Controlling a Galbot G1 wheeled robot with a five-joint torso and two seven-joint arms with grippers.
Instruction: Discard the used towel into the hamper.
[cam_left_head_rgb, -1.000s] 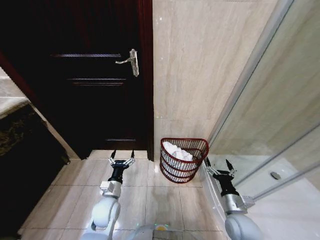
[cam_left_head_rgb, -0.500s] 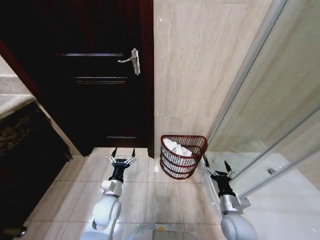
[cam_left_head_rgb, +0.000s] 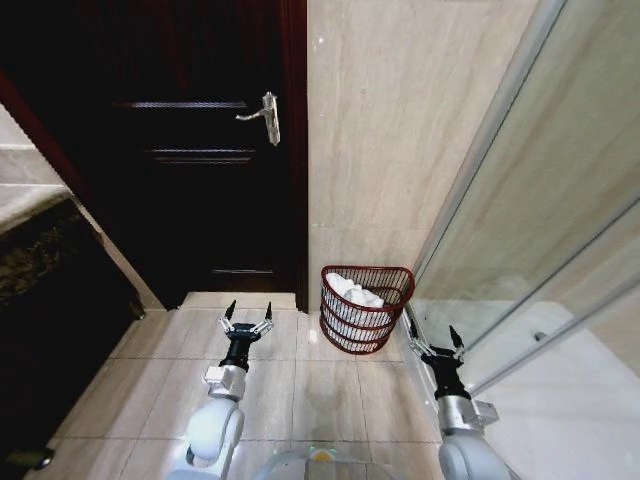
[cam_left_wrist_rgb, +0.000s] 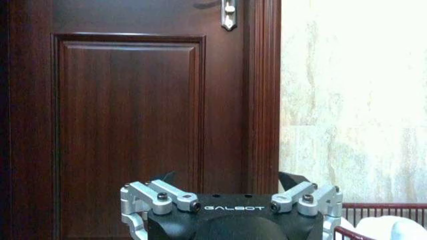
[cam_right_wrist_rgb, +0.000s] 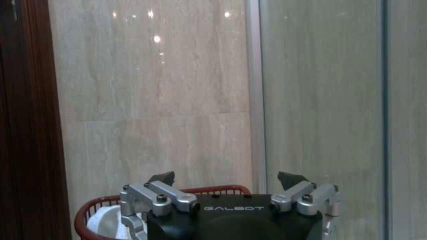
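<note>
The hamper (cam_left_head_rgb: 366, 309), a small half-round basket of dark reddish-brown open slats that flares slightly toward its rim, stands on the pale floor tiles (cam_left_head_rgb: 300, 380) against the beige marble-look wall (cam_left_head_rgb: 400, 130), between the door frame and the glass shower partition (cam_left_head_rgb: 540, 230). A crumpled white towel (cam_left_head_rgb: 354, 290) lies inside it, its soft folds showing above and through the slats.

The left gripper (cam_left_head_rgb: 247, 323) hangs low over the tiles to the hamper's left, well apart from it, its dark pointed fingers spread with nothing between them. The right gripper (cam_left_head_rgb: 432, 339) sits just beside the hamper's right side, fingers likewise splayed and empty.

Behind the left gripper is a dark panelled wooden door (cam_left_head_rgb: 190, 150) with a curved metal lever handle (cam_left_head_rgb: 262, 117).
</note>
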